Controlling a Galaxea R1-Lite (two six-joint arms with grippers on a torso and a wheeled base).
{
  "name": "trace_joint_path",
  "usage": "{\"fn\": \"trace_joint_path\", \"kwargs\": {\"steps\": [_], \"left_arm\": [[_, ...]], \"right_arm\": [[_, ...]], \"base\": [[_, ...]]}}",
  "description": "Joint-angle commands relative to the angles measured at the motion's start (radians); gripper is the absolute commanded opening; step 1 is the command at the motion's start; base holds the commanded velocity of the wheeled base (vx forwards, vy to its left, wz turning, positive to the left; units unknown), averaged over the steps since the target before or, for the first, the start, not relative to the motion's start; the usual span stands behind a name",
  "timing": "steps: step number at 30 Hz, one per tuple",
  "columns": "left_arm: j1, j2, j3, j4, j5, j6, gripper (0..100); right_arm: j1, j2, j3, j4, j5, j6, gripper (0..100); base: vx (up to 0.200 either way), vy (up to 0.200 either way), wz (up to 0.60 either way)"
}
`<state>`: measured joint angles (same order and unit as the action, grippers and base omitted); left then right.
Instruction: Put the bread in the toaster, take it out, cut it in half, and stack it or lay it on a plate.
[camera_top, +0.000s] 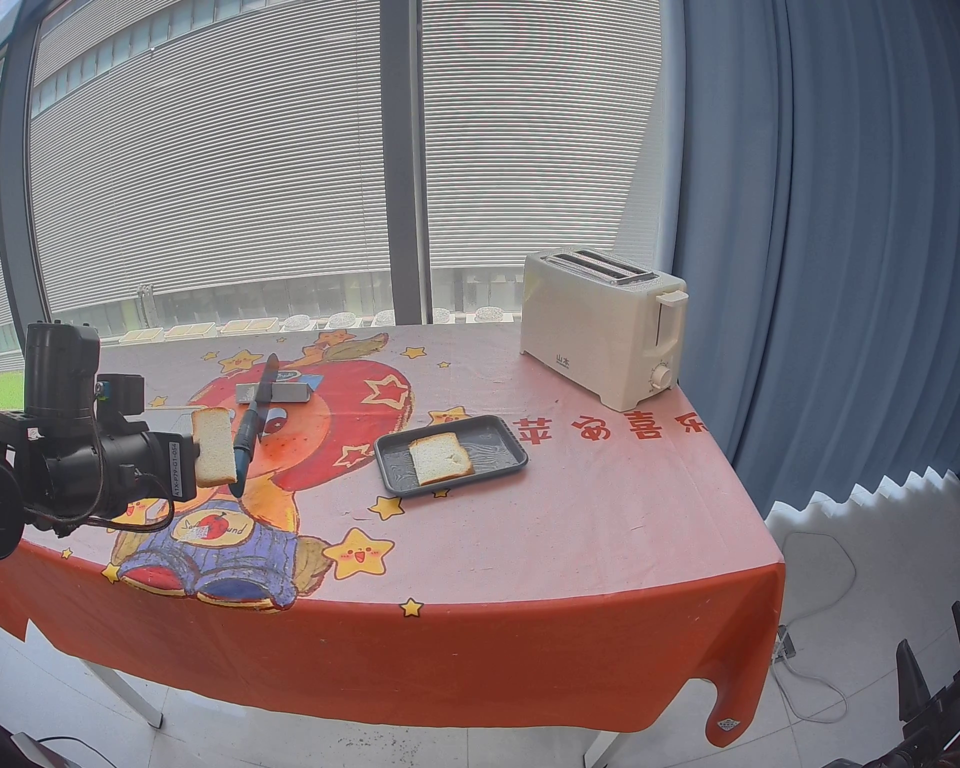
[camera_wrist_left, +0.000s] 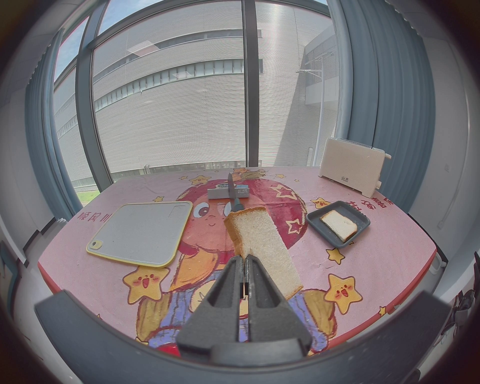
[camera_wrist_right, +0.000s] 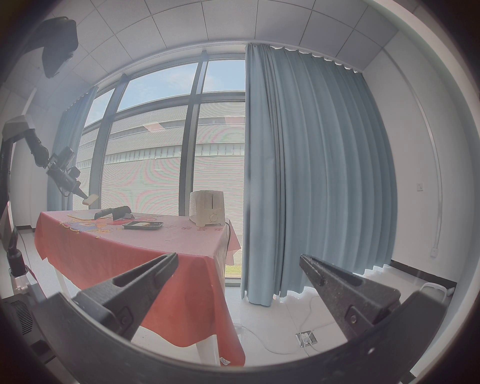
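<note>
Left gripper (camera_wrist_left: 245, 257) is clamped on the lower edge of a bread half (camera_wrist_left: 262, 245). Jaws are pressed nearly together, and the slice stands on edge, leaning a bit. The edge grip makes sense: it keeps the flat faces free for laying down or stacking. The half is held in the air over the left part of the table (camera_top: 600, 520), touching nothing.

Knife (camera_top: 258, 405) rests across a small grey holder (camera_top: 285, 392), with the blade propped off the cloth. It looks parked, so I'd judge the cutting done. Cutting board (camera_wrist_left: 140, 232) lies bare, on the far side of the knife from the plate.

Plate (camera_top: 497, 447) sits mid-table, well apart from the held half. The other half (camera_top: 440, 458) lies flat on it, toward one end. There's room beside it, or the held half can go on top; either fits the task.

Toaster (camera_top: 600, 325) is at the far right corner, with the slots empty as far as I can see and the lever up.

Right gripper (camera_wrist_right: 237, 259) is spread wide with nothing in it, low off the table's right side and out of the way.

My read: this is the last step, carrying the half to the plate. Risk: the bread is soft and the pinch is thin, so it could sag or tear on release.
</note>
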<state>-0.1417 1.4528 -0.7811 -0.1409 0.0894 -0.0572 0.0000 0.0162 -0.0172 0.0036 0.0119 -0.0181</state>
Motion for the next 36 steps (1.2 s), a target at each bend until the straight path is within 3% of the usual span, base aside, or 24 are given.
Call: {"fn": "trace_joint_path", "kwargs": {"steps": [1, 8, 16, 20, 21, 26, 36], "left_arm": [[-0.001, 0.000, -0.001, 0.000, 0.000, -0.001, 0], [-0.027, 0.001, -0.006, -0.008, 0.000, -0.007, 0], [-0.052, 0.009, 0.037, -0.131, 0.001, -0.007, 0], [-0.067, 0.014, 0.036, -0.171, 0.009, -0.036, 0], [-0.088, 0.014, 0.032, -0.178, 0.009, -0.056, 0], [-0.136, 0.014, 0.020, -0.180, 0.020, -0.102, 0], [-0.188, 0.006, 0.014, -0.178, 0.021, -0.133, 0]], "right_arm": [[0.000, -0.015, 0.016, -0.001, 0.000, 0.000, 100], [0.000, -0.015, 0.016, -0.001, 0.000, 0.000, 100], [0.000, -0.015, 0.016, -0.001, 0.000, 0.000, 100], [0.000, -0.015, 0.016, -0.001, 0.000, 0.000, 100], [0.000, -0.015, 0.016, -0.001, 0.000, 0.000, 100], [0.000, -0.015, 0.016, -0.001, 0.000, 0.000, 100], [0.000, -0.015, 0.016, -0.001, 0.000, 0.000, 100]], "base": [[0.000, 0.000, 0.00], [0.000, 0.000, 0.00], [0.000, 0.000, 0.00], [0.000, 0.000, 0.00], [0.000, 0.000, 0.00], [0.000, 0.000, 0.00], [0.000, 0.000, 0.00]]}}
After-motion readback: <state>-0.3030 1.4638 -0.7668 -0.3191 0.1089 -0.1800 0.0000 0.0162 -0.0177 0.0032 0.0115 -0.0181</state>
